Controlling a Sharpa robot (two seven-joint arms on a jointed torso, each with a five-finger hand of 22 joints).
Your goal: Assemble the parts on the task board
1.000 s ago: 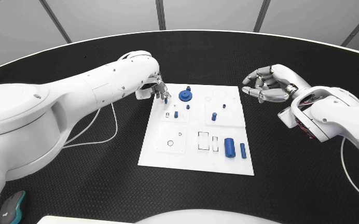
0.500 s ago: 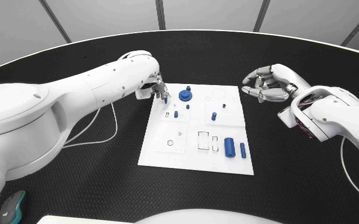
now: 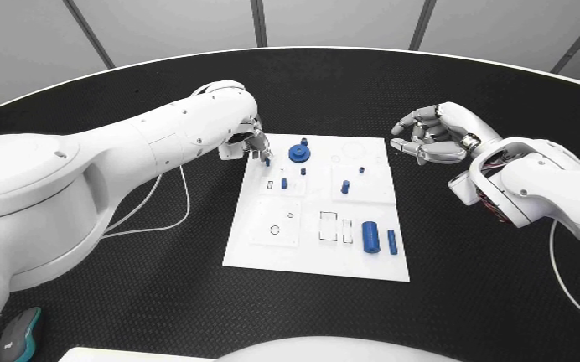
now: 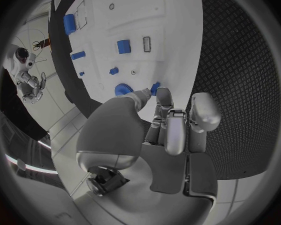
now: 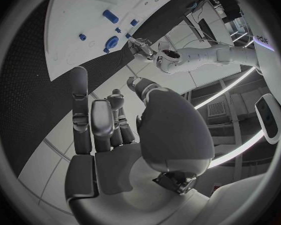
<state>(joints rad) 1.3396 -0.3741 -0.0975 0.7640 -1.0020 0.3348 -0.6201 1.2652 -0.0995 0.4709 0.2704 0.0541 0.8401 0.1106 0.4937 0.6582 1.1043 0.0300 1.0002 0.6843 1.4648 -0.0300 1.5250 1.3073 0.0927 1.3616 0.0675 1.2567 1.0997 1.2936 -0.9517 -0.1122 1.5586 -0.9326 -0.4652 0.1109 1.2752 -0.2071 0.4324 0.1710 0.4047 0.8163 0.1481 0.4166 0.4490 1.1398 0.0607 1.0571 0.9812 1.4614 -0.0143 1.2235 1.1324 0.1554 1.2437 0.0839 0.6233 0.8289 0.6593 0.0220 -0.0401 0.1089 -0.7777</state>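
The black table (image 3: 145, 295) is round, with a pale rim curving along its far edge from nine o'clock through twelve to three. Its surface has a fine textured pattern. The white task board (image 3: 290, 249) lies flat near the middle of the table, its long sides running roughly from twelve toward six o'clock, slightly skewed. A thin white cable (image 3: 169, 215) trails across the table at about nine o'clock, just beside the task board's edge. A dark teal object (image 3: 17, 334) rests at about seven o'clock.

glossy white arms (image 3: 145, 140), silver jointed hands (image 3: 437, 134).
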